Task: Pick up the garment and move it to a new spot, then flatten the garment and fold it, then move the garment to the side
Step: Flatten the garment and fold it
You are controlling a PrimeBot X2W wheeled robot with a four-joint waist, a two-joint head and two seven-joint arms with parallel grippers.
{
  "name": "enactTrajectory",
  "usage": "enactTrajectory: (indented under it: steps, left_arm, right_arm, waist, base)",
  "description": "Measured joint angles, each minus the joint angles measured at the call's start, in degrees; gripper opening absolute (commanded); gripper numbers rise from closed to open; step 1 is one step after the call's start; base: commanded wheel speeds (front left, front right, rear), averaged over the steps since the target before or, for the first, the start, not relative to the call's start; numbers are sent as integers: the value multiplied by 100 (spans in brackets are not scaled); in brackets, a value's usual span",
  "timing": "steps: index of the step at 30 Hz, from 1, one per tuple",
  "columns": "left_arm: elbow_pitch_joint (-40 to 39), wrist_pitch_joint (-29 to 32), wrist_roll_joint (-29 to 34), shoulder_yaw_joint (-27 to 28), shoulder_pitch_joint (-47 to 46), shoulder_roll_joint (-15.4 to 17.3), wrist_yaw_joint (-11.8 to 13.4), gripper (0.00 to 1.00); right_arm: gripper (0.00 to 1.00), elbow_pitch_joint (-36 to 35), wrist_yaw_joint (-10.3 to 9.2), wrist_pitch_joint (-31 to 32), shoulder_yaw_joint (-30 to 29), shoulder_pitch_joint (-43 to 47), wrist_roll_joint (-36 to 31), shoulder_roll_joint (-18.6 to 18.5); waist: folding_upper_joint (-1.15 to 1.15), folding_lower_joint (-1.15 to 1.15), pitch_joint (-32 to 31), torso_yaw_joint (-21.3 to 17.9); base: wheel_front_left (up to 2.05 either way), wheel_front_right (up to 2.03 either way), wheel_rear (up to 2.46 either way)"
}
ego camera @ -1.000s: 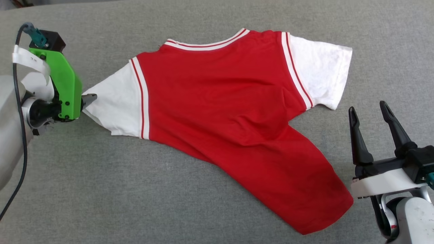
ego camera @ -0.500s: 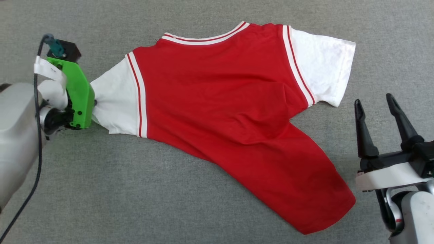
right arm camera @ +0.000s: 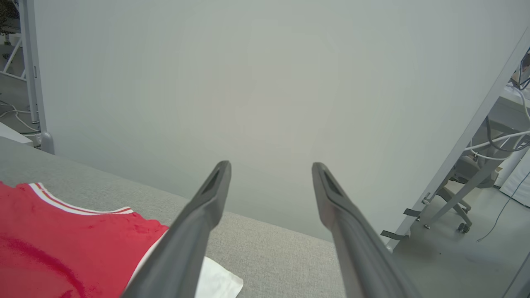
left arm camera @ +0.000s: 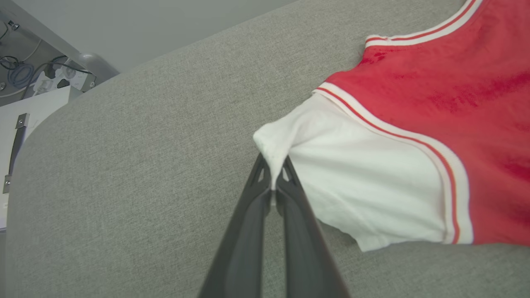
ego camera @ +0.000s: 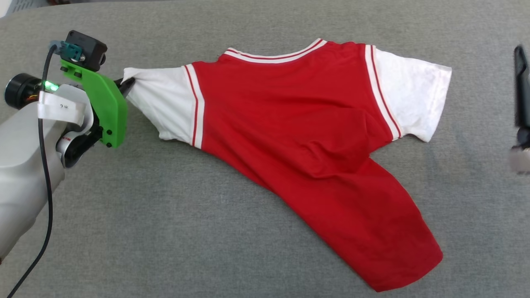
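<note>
The garment (ego camera: 298, 136), a red T-shirt with white sleeves and striped trim, lies spread on the grey padded surface (ego camera: 165, 227), its lower part twisted toward the lower right. My left gripper (ego camera: 125, 84) is shut on the edge of the garment's white left sleeve (left arm camera: 372, 182), and the cloth bunches at the fingertips (left arm camera: 265, 174). The sleeve is drawn up and stretched toward the gripper. My right gripper (right arm camera: 271, 169) stands open with nothing between its fingers, raised at the garment's right. One dark finger (ego camera: 521, 89) shows blurred at the head view's right edge.
The surface's far edge runs in front of a pale wall (right arm camera: 265, 82). Beyond the left corner are cables and white furniture (left arm camera: 37, 78). A chair base and desk legs (right arm camera: 463, 198) stand on the floor to the right.
My left gripper has shut on the white sleeve's edge and pulled it up and away. The right gripper has risen toward the view's right edge. The head camera has shifted too.
</note>
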Motion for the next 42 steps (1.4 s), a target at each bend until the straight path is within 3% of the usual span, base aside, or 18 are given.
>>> enactTrajectory:
  steps: [6, 15, 19, 25, 33, 39, 40, 41, 42]
  left_arm:
    - [-520, -350, 288, -25, 0, 41, 182, 0]
    - [-1325, -478, 443, -55, -1, 63, 533, 0]
    - [-1556, -497, 616, -70, -21, 93, 683, 0]
    - [-1873, -571, 693, -36, -126, 122, 828, 0]
    - [-2065, -578, 724, -13, -220, 134, 915, 0]
    - [-2065, -579, 737, -13, -246, 130, 926, 0]
    - [-2054, -579, 737, -14, -246, 132, 927, 0]
    - [-2042, -579, 737, -14, -246, 132, 927, 0]
    - [-2029, -579, 737, -15, -246, 133, 927, 0]
  right_arm:
    - [100, 100, 0, 1294, 413, -891, 647, -882]
    - [100, 973, 1, 4550, 1370, -1873, 2703, -1965]
    - [100, 1510, 0, 5671, 1534, -2162, 3219, -2207]
    - [100, 1992, 0, 6302, 1642, -2613, 3371, -2215]
    - [100, 2470, 0, 6483, 1926, -2768, 3297, -1982]
    - [100, 2587, -2, 6451, 2016, -2771, 3349, -2042]
    - [91, 2587, -2, 6428, 2035, -2776, 3368, -2046]
    - [0, 2580, -2, 6353, 2067, -2780, 3382, -2054]
    - [0, 2588, -2, 6248, 2079, -2783, 3400, -2053]
  waist:
    - [0, 0, 15, 239]
    - [0, 0, 198, 567]
    - [0, 0, 339, 679]
    - [0, 0, 631, 858]
    - [0, 0, 1062, 1053]
    - [0, 0, 1255, 1135]
    - [0, 0, 1258, 1129]
    - [0, 0, 1252, 1119]
    - [0, 0, 1238, 1105]
  base:
    - [0, 0, 0]
    - [0, 0, 0]
    - [0, 0, 0]
    - [0, 0, 0]
    - [0, 0, 0]
    - [0, 0, 0]
    - [0, 0, 0]
    - [0, 0, 0]
    - [0, 0, 0]
